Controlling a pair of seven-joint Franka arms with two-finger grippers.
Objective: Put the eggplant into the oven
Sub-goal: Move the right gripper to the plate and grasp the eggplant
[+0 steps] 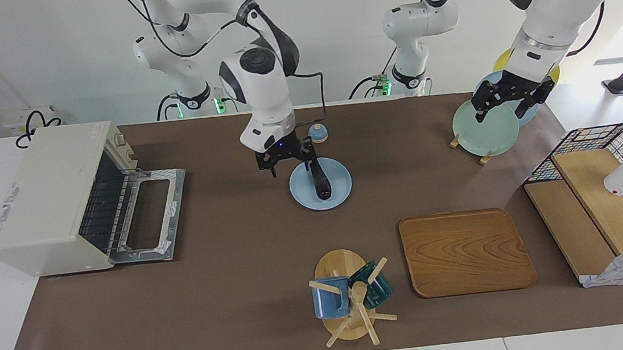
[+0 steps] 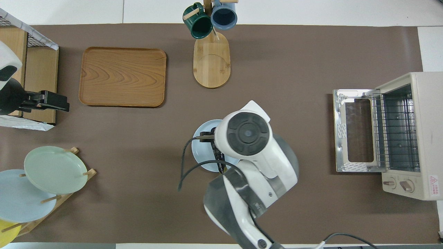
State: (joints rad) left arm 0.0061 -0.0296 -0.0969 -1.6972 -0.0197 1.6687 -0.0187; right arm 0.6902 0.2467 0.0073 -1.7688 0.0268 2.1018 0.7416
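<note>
Right gripper (image 1: 285, 160) spread just above the blue plate (image 1: 342, 192) — nothing gripped.
Your eggplant (image 1: 320, 181) lies on that plate, well apart from the oven (image 1: 45, 200), whose door is already down — grasp, carry and placing remain; left gripper (image 1: 502, 102) waits, spread, near the wooden shelf.

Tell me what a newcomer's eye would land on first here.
First the right tool, open, low over the eggplant lying on a blue plate mid-table. Next the oven at the right arm's end, its door dropped open. The left tool waits, open, near a wooden shelf.
</note>
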